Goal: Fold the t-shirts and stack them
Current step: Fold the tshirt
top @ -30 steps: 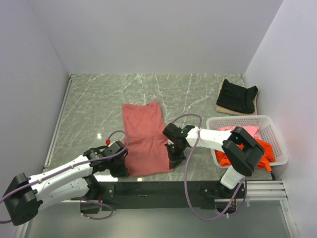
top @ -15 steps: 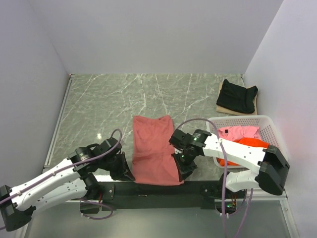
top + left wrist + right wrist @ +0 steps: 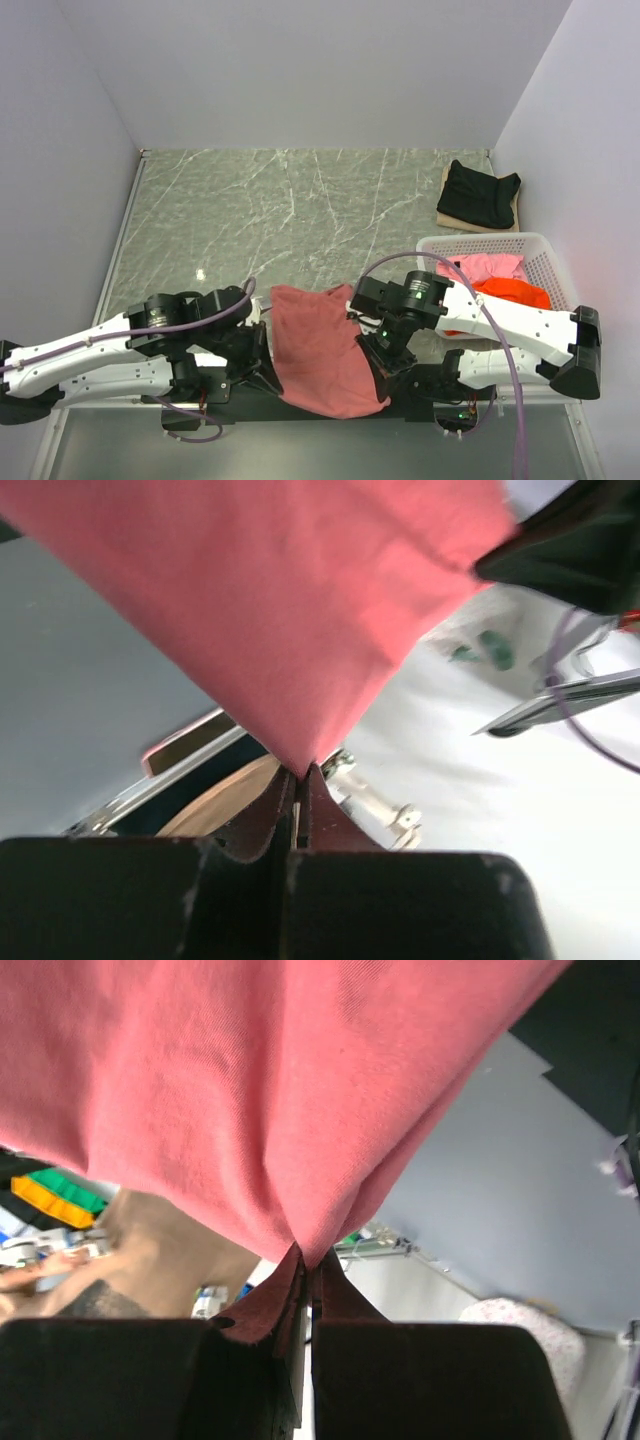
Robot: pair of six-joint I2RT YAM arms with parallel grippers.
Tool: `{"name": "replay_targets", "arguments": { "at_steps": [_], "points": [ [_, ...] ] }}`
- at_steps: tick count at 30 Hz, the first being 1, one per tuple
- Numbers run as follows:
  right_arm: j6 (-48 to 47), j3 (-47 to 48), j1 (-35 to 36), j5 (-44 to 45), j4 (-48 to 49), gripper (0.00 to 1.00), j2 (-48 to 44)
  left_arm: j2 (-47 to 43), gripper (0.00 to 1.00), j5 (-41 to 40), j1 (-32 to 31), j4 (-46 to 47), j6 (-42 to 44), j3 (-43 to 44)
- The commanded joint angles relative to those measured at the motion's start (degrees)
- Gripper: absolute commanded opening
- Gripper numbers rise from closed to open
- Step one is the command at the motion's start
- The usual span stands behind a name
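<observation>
The brick-red t-shirt (image 3: 322, 345) is held up by both grippers. Its far end lies on the marble table (image 3: 250, 210) and its near end reaches past the table's front edge. My left gripper (image 3: 268, 374) is shut on the near left corner, and my right gripper (image 3: 381, 372) is shut on the near right corner. In the left wrist view the red cloth (image 3: 290, 600) fans out from the pinched jaws of the gripper (image 3: 300, 772). The right wrist view shows the cloth (image 3: 250, 1090) bunched in the closed gripper (image 3: 308, 1258). A folded black t-shirt (image 3: 480, 192) lies at the back right.
A white lattice basket (image 3: 548, 260) stands at the right edge, holding a pink shirt (image 3: 488, 266) and an orange shirt (image 3: 515, 292). The black shirt rests on a tan layer (image 3: 446, 216). Walls close in the left, back and right sides.
Both grippers have drawn the red shirt towards the near edge, so its front end now passes over the table's front. The basket and black shirt have not moved.
</observation>
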Motion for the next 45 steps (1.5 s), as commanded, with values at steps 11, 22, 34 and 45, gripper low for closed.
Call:
{"name": "replay_targets", "arguments": {
  "at_steps": [11, 22, 34, 45],
  "points": [
    [-2.3, 9.3, -14.4, 8.3, 1.9, 0.0, 4.4, -0.7, 0.0, -9.7, 4.5, 10.7, -5.2, -4.8],
    [-9.7, 15.4, -20.3, 13.3, 4.7, 0.0, 14.0, -1.2, 0.0, -9.3, 19.0, 7.8, 5.4, -6.7],
    [-13.8, 22.8, -23.1, 15.7, 7.6, 0.0, 24.3, 1.5, 0.0, -11.6, 27.6, 5.2, 13.5, -6.0],
    [-16.3, 28.9, -26.1, 15.7, 9.4, 0.0, 31.9, 4.4, 0.0, -10.4, 35.7, 7.7, 19.7, -8.6]
  ]
}}
